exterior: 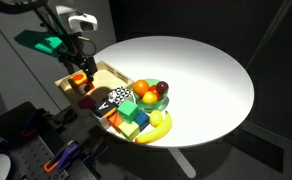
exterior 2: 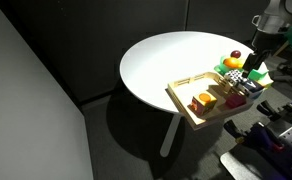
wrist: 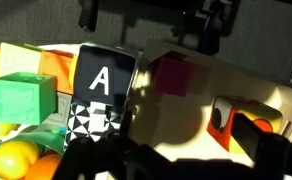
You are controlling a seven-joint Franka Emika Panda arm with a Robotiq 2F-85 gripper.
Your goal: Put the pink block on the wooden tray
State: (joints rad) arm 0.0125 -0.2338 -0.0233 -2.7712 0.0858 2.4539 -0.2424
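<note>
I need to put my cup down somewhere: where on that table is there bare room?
Nearly all of the round white table is bare, from the fruit and blocks across to the far rim. It is crowded only at one edge: the wooden tray holds blocks, with the gripper over it, and that pile sits beside it.

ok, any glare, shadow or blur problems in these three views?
Both exterior views: the white table is brightly lit, nearly washed out against a dark room, and the wooden tray is small, its blocks plainly apart. Wrist view: soft focus, the dark gripper along the bottom, a bright warm patch on the tray; the pink block is blurry-edged but readable.
</note>
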